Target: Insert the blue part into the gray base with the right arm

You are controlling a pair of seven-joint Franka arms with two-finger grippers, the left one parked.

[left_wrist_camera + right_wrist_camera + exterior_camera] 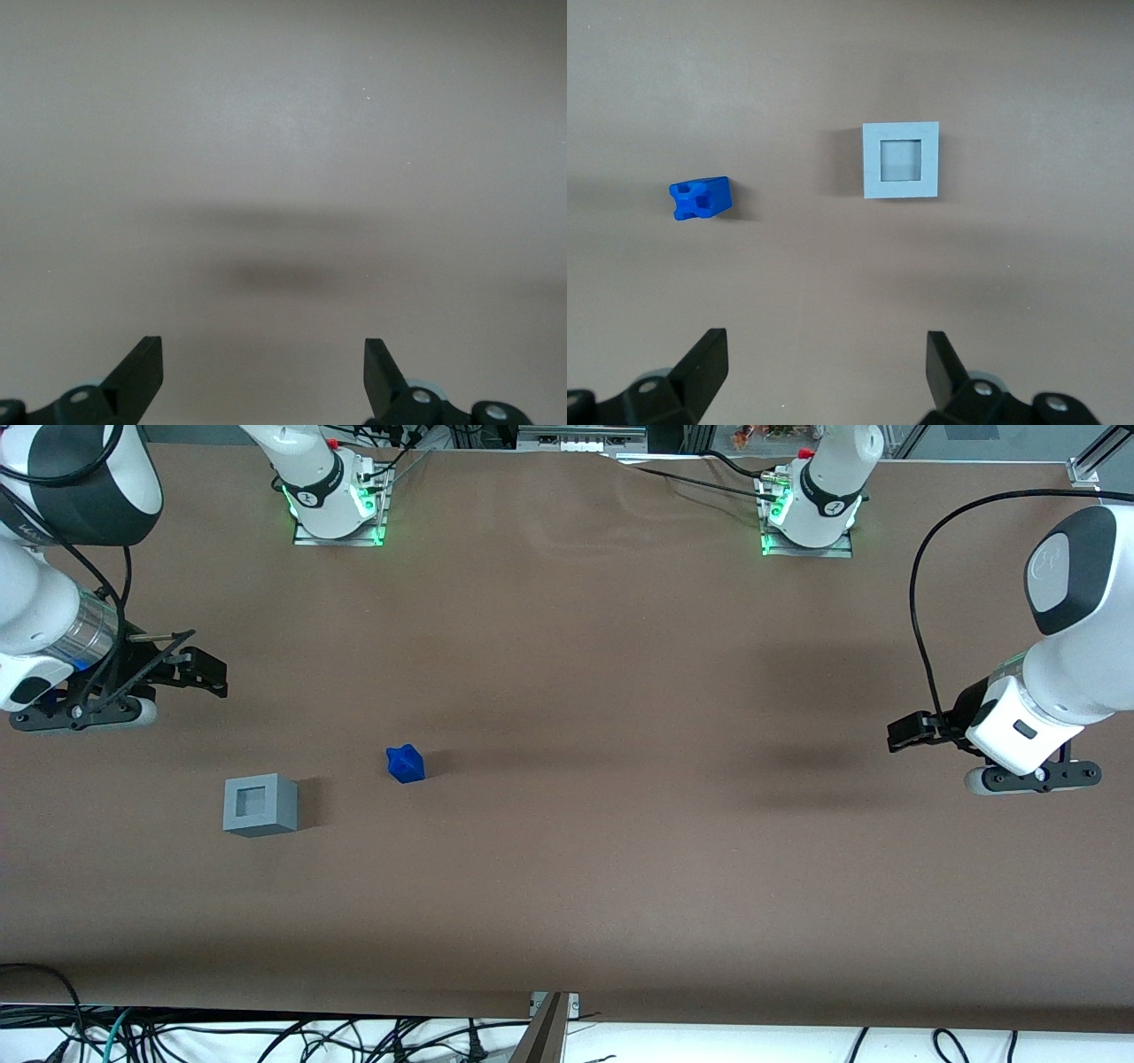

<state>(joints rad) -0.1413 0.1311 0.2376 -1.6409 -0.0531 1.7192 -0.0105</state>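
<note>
Gripper: the gripper (208,673) on the right arm (53,615) hung above the table (567,886) at the working arm's end; fingers (709,363) spread wide, holding nothing, touching nothing.
Gripper vs. parts: farther from the front camera than both parts, well apart from each.
Blue part: one blue part (406,764), lying loose on the table, its notched face turned sideways in the right wrist view (700,198).
Gray base: one gray base (260,804), upright on the table, its square recess facing up and empty (901,160).
Part vs. base: near each other but not touching; the blue part sat a little farther from the front camera than the base, and more toward the parked arm's end.
Count: one blue part, one base, one working gripper with two fingers.
Table: a plain brown sheet covered it.
</note>
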